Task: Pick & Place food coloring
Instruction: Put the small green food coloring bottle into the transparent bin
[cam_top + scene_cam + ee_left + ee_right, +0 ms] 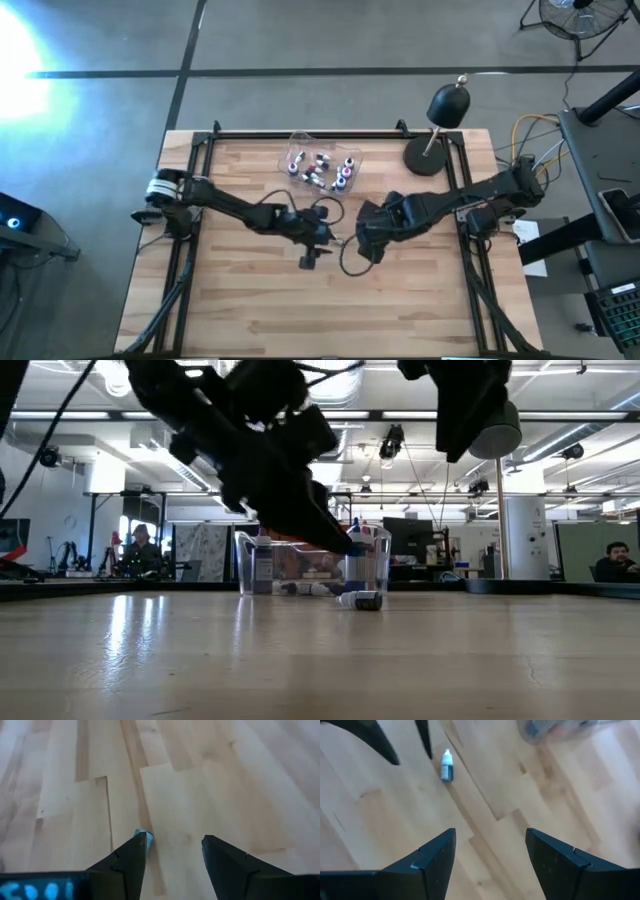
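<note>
Bottle (447, 766) beside left claw (405, 740), right-wrist only

Grey concrete floor (330, 40) around wooden table (400, 300); black desk lamp (440, 125) on table; fan (575, 18) in corner; ceiling strip lights (590, 435); seated people (617, 563) behind.

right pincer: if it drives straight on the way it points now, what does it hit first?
Probably bare table. The right pincer is open with only wood between its fingers. The small dark bottle lies ahead but off to one side, near the left pincer. The clear tub is off to the other side. Depth is unclear.
</note>
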Controlling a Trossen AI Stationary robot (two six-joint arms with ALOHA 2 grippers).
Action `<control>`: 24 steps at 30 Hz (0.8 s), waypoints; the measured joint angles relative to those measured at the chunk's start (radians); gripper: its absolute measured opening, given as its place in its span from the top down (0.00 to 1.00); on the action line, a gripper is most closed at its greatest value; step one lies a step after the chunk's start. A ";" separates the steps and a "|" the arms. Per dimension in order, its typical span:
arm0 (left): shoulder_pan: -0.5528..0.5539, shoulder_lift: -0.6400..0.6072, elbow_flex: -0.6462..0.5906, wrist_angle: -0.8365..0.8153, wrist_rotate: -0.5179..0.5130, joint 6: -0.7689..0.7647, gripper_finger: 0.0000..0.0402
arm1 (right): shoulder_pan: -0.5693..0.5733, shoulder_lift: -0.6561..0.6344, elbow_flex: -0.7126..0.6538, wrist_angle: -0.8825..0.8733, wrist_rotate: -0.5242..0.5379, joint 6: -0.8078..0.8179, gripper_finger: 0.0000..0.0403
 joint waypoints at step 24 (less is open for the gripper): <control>0.091 0.170 0.116 -0.114 0.119 0.095 0.62 | 0.121 0.000 -0.022 0.003 0.083 0.324 0.42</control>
